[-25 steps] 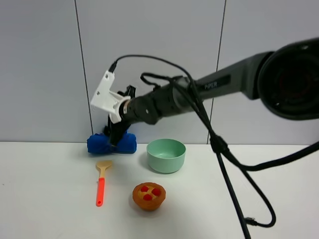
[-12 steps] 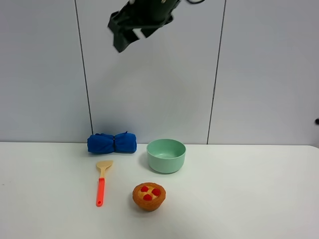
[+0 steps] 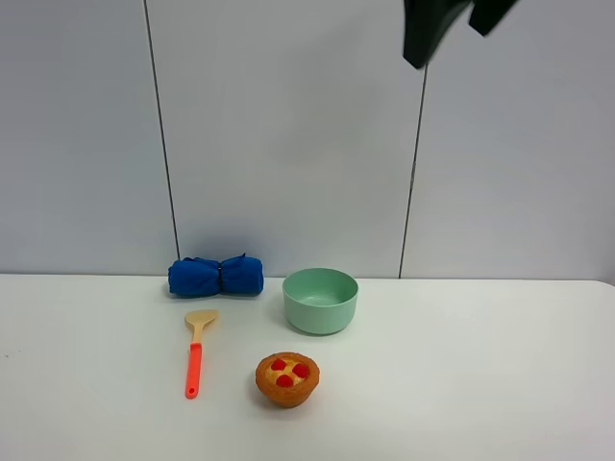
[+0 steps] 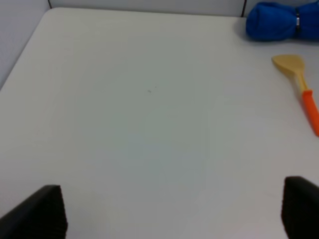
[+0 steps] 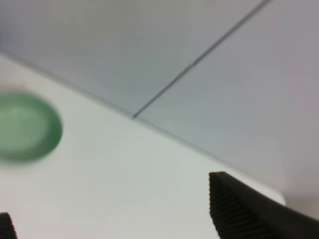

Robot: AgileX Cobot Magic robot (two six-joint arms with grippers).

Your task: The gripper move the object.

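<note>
A rolled blue towel (image 3: 216,277) lies at the back of the white table, against the wall. A wooden spatula with an orange handle (image 3: 195,357) lies in front of it. A mint green bowl (image 3: 320,300) stands to the right, and a fruit tart (image 3: 286,378) sits in front of the bowl. A dark part of my right arm (image 3: 434,29) shows at the top edge, high above the table. My right gripper (image 5: 124,219) is open and empty; the bowl (image 5: 25,127) is blurred below it. My left gripper (image 4: 167,209) is open and empty over bare table, with the towel (image 4: 279,21) and spatula (image 4: 301,84) far from it.
The white table (image 3: 500,384) meets a grey panelled wall (image 3: 288,144) at the back. In the left wrist view the table's left edge (image 4: 22,55) runs close by.
My right arm has left the blue towel, risen out of the scene and swung right along the top edge. The towel, spatula, bowl and tart have not moved.
</note>
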